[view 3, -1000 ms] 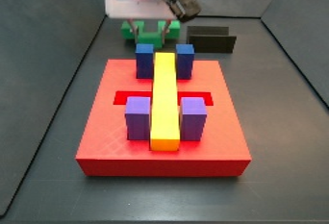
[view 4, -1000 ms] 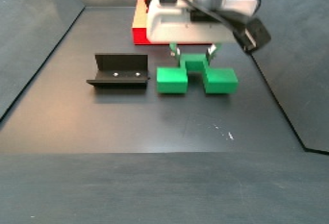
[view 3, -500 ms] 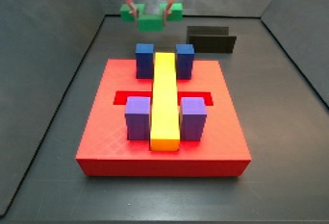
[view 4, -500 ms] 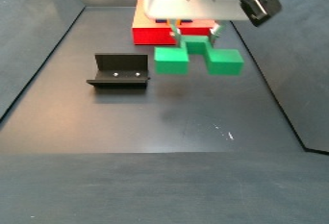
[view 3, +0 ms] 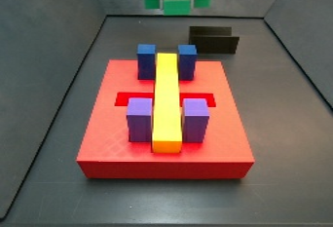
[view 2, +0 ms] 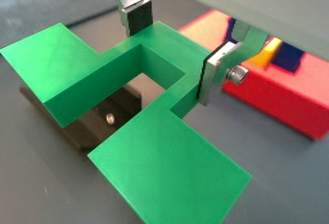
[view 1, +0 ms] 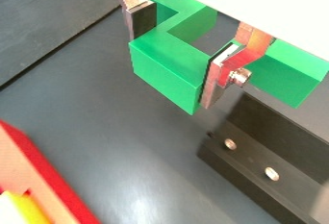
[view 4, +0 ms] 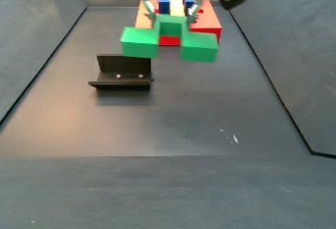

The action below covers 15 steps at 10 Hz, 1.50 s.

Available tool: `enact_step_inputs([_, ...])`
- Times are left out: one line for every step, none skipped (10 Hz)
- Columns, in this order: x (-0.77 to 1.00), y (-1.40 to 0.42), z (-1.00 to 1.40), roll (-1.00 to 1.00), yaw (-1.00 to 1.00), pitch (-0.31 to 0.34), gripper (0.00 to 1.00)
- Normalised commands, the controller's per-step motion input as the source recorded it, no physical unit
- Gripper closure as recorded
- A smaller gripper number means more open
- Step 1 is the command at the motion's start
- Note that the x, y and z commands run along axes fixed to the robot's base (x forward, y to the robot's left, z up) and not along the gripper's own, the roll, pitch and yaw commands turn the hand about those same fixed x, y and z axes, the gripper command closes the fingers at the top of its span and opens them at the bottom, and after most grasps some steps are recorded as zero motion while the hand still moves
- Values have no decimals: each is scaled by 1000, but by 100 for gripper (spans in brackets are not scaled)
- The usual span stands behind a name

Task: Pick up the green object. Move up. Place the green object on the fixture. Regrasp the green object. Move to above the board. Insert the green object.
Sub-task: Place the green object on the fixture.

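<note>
Going L to R in the side view: the fixture [view 4: 121, 73] is sitting on the dark floor near its left wall, bracket open, nothing on it. Just right of it and above, the green object [view 4: 170, 38] is hanging clear of the floor, the pincer [view 4: 171, 15] clamping its narrow stem w/ both silver plates. The board [view 4: 207, 21] is lying behind, toward the far edge.

Risks, judged from here: grip is only on the thin stem [view 1: 182, 51], so the wide bar could be swinging or twisting during the move across. If it's coming down skewed, it's prob. catching the fixture's stepped top and tipping off. A lowish carry could also be clipping the bracket edge.
</note>
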Motion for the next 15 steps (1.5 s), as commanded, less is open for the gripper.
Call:
enact_step_inputs([963, -17, 334, -663, -54, 69, 100])
enact_step_inputs([940, -29, 289, -740, -54, 103, 100])
enact_step_inputs([897, -17, 191, -794, -23, 180, 100])
enact_step_inputs([857, -20, 123, -780, -31, 291, 100])
enact_step_inputs([743, -6, 63, -806, 0, 486, 100])
enact_step_inputs([743, 0, 83, -763, 0, 497, 100])
enact_step_inputs([880, 0, 160, -637, 0, 340, 100])
enact_step_inputs([911, 0, 114, -580, 0, 237, 100])
enact_step_inputs([951, -49, 86, -494, 0, 209, 100])
enact_step_inputs([909, -46, 6, -217, 0, 220, 100])
enact_step_inputs([831, -129, -217, -43, 0, 71, 100])
enact_step_inputs([691, -43, -386, -177, 0, -31, 100])
enact_step_inputs([674, 0, -377, -166, 0, -23, 100])
enact_step_inputs([671, -31, -174, -203, -51, -94, 100])
enact_step_inputs([443, 0, -177, -60, 0, -374, 100])
